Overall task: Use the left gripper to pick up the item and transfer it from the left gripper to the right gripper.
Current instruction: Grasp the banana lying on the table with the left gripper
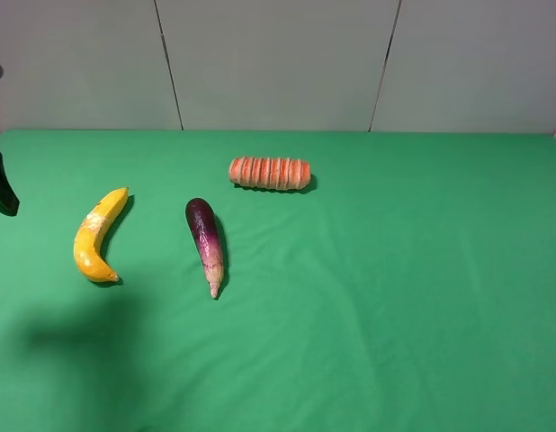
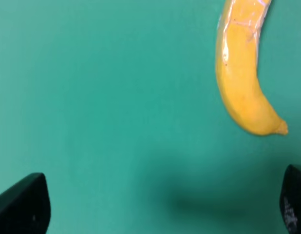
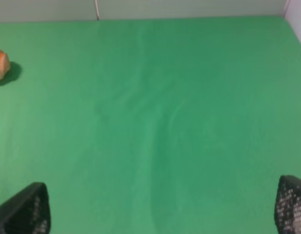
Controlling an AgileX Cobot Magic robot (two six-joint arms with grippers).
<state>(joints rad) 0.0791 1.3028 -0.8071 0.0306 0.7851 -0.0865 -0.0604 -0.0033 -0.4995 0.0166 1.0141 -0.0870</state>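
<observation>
Smooth, curved yellow banana with a pale scuffed patch lies on wrinkled green cloth, left of the glossy purple eggplant, ridged orange roll beyond. Left gripper spread wide and empty, clear of the banana, only its black tips showing. Right gripper gapes empty too, its meshed tips cut off. Grey panelled wall behind

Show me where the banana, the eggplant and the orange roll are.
banana (image 1: 87, 236), exterior high view, middle of its curve
eggplant (image 1: 207, 236), exterior high view, purple body
orange roll (image 1: 270, 173), exterior high view, middle ridge
</observation>
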